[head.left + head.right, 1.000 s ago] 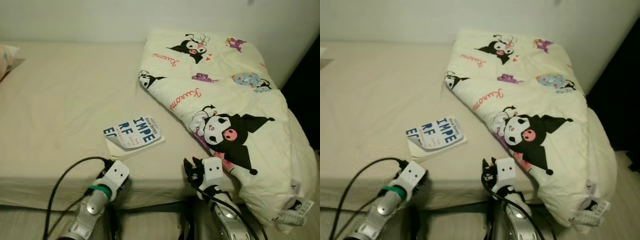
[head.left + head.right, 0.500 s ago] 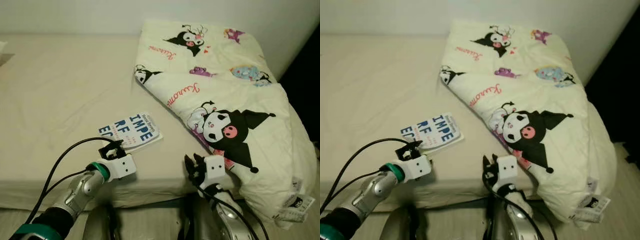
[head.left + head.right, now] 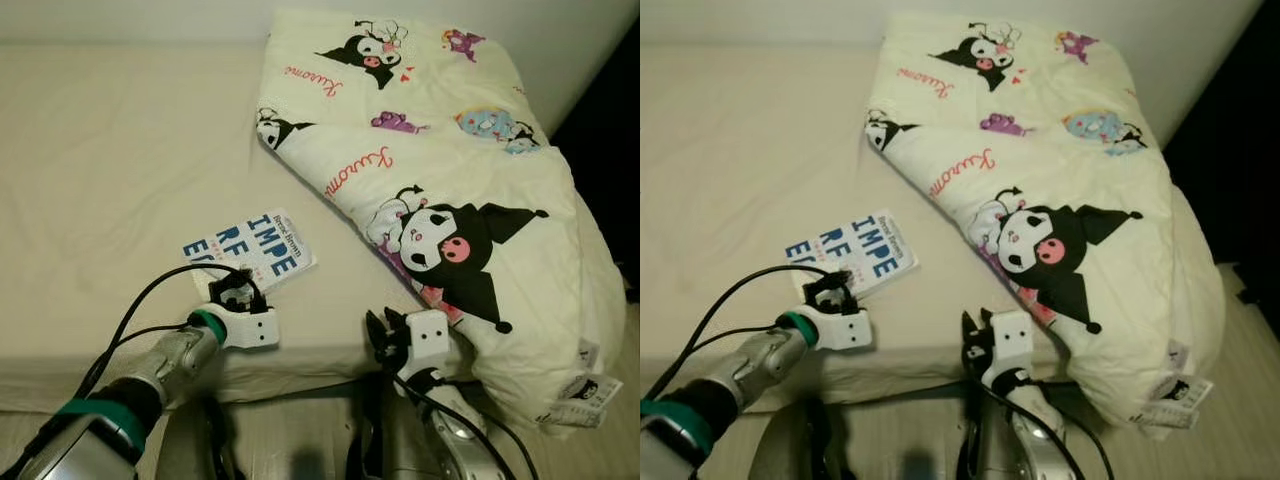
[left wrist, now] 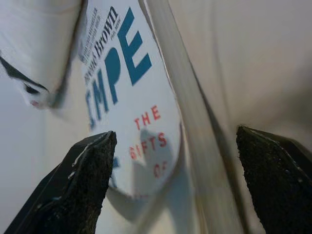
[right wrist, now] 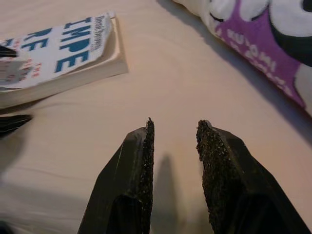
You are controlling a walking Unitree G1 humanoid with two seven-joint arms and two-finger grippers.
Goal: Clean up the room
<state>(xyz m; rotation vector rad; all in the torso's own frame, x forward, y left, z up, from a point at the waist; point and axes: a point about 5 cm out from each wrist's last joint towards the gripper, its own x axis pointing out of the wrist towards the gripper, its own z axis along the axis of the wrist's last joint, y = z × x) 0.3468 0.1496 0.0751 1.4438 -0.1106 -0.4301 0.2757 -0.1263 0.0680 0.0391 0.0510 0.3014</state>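
Left gripper (image 3: 233,293), fingers spread wide, straddles the near edge of the book (image 3: 262,250) on the bed (image 3: 110,170); right gripper (image 3: 384,337), narrowly parted, holds nothing.

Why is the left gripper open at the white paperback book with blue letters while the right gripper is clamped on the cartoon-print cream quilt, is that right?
Not quite. The right gripper holds nothing: in the right wrist view its black fingers stand slightly apart above the bare beige bed sheet, beside the cartoon-print cream quilt. The left gripper is indeed open at the white paperback book with blue letters.
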